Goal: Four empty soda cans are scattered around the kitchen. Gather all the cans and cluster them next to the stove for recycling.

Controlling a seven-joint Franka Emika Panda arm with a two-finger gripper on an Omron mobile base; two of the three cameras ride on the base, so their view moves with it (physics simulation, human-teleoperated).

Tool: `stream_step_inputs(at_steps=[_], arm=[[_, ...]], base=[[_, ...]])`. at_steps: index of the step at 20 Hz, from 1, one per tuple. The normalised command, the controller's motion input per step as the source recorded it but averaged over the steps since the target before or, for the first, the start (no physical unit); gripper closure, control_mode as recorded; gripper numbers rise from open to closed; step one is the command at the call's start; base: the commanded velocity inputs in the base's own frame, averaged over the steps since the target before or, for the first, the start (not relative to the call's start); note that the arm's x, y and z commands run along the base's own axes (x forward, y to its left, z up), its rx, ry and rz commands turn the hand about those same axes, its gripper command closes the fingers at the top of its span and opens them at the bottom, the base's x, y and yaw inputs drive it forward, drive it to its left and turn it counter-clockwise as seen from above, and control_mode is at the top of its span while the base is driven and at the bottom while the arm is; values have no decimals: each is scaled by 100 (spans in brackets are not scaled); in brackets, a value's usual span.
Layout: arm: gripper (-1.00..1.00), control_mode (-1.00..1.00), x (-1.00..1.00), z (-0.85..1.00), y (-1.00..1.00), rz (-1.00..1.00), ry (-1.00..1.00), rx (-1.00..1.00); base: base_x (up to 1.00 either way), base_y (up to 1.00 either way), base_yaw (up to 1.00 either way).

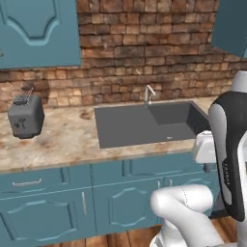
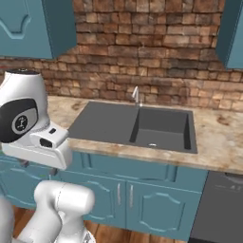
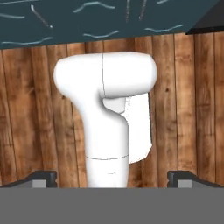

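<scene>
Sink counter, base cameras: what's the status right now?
Jaws wide open, holding nothing, pointing down at wooden floor. No cans or stove on view. Sink and toaster on the counter.

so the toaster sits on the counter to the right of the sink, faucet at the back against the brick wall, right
Not quite. In the left base view the toaster sits on the counter to the left of the sink, not the right. The faucet does stand at the back, by the brick wall.

Toaster sits on counter, left of sink.
</scene>
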Motion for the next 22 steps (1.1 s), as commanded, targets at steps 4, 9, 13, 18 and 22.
stream_step_inputs(at_steps=[4,9,13,18,22], arm=[[-100,100,0,0,0,0,0,0],[-100,100,0,0,0,0,0,0],[-100,100,0,0,0,0,0,0],[-100,100,0,0,0,0,0,0],[-100,100,0,0,0,0,0,0]], base=[[-2,-19,11],[0,-3,59],[2,100,25],[50,100,4],[82,100,0]])
